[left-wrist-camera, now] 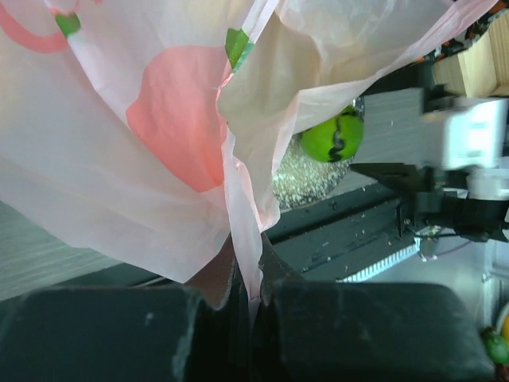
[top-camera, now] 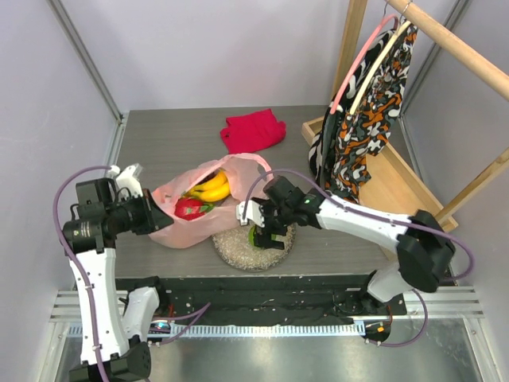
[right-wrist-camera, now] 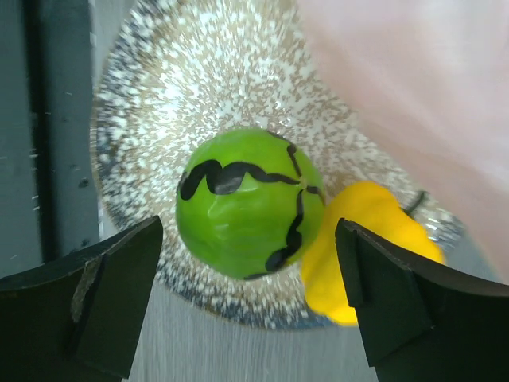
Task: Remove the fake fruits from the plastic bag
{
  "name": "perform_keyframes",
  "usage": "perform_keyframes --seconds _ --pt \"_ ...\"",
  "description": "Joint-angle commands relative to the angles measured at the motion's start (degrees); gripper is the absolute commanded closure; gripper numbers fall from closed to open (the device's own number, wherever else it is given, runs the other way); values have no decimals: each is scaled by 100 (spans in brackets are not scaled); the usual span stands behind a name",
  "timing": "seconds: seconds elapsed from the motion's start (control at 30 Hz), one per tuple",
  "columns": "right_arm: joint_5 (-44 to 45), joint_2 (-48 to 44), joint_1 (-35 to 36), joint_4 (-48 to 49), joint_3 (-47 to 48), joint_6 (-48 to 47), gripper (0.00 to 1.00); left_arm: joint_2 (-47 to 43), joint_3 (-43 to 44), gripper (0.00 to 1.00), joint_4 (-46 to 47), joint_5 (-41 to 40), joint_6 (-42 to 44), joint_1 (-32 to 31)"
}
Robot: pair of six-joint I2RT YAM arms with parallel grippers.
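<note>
Seen from above, the left gripper at the near left is pinched shut on the thin translucent pale pink plastic bag, which holds yellow plastic bananas and a glossy red fruit. Its wrist view shows black fingers clamping that film. The right wrist view shows the right gripper, jaws wide and apart from a glossy green toy watermelon, which touches a yellow plastic piece on the round glittery clear plate.

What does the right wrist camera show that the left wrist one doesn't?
Right wrist only: the open right pincer either side of the watermelon, clear of it, and a yellow fruit touching the watermelon on the plate. Left wrist only: the left pincer shut on a fold of the bag. Both: watermelon, plate, bag.
</note>
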Motion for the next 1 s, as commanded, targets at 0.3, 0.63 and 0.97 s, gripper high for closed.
perform_keyframes --seconds 0.3,0.63,0.97 --pt "-467 -40 87 291 2121 368 21 -609 -639 100 -263 669 116 -14" --pt "684 1862 377 775 3299 -27 57 -882 -595 100 -377 898 249 -14" --pt "1474 2020 544 1856 2579 -652 35 -908 -586 100 -386 941 275 -23"
